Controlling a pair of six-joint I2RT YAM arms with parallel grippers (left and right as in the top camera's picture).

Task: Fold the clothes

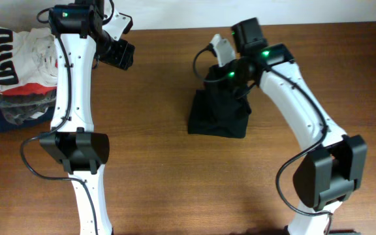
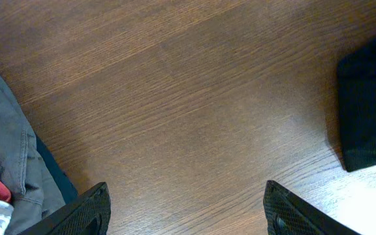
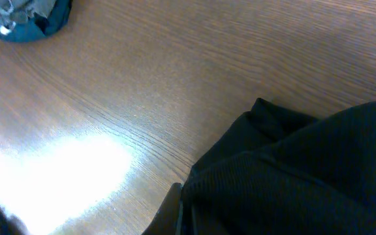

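The clothes, a black T-shirt point(image 1: 219, 116), lie as a compact folded bundle at the table's middle. Its upper part is drawn up into a peak under my right gripper point(image 1: 230, 76). In the right wrist view the dark fabric point(image 3: 305, 170) fills the lower right, and my right gripper point(image 3: 183, 209) is shut on its edge, with only one finger point(image 3: 167, 214) showing beside the cloth. My left gripper point(image 1: 119, 55) hovers open over bare wood to the left of the shirt. In the left wrist view its fingertips point(image 2: 87, 210) stand wide apart with nothing between them, and the shirt point(image 2: 371, 104) lies at the right edge.
A pile of other garments point(image 1: 19, 72), white printed cloth over grey and navy, sits at the far left edge of the table. Its grey part point(image 2: 5, 143) shows at the left of the left wrist view, and it appears small at the top left point(image 3: 25, 16) of the right wrist view.
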